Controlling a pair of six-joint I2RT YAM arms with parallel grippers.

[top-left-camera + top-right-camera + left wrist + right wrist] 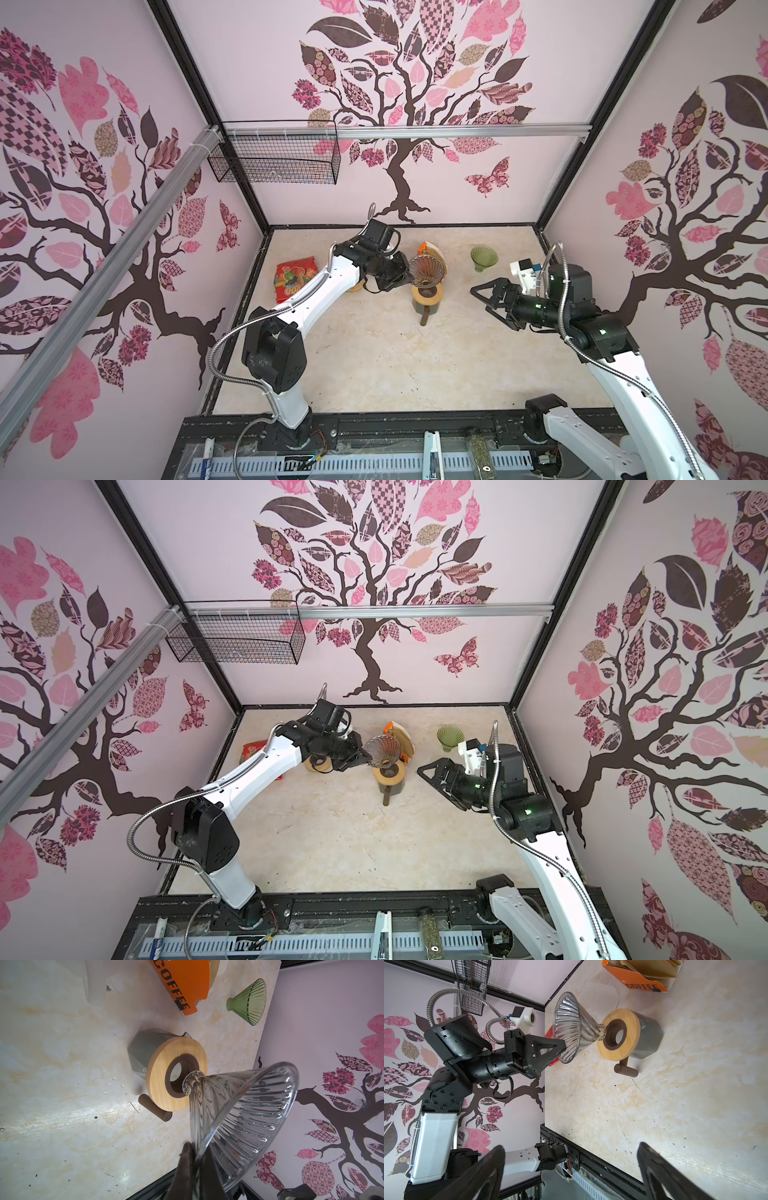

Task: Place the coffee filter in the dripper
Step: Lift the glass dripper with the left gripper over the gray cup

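Observation:
My left gripper [409,277] [196,1151] is shut on the rim of a clear ribbed glass dripper [426,270] [245,1105]. The dripper hangs tilted, its narrow foot at the hole of a bamboo ring [164,1068] [631,1022] on top of a grey pot [426,309]. I cannot tell whether foot and ring touch. Brown paper coffee filters [652,968] stand in an orange box [428,249] [182,980] behind the pot. My right gripper [480,300] [571,1153] is open and holds nothing, to the right of the pot.
A green glass dripper [484,257] [249,1001] stands upright at the back right. A red snack bag [293,280] lies at the left edge, by the left arm. A wire basket [274,162] hangs on the back wall. The pot's brown handle [626,1069] points toward the front.

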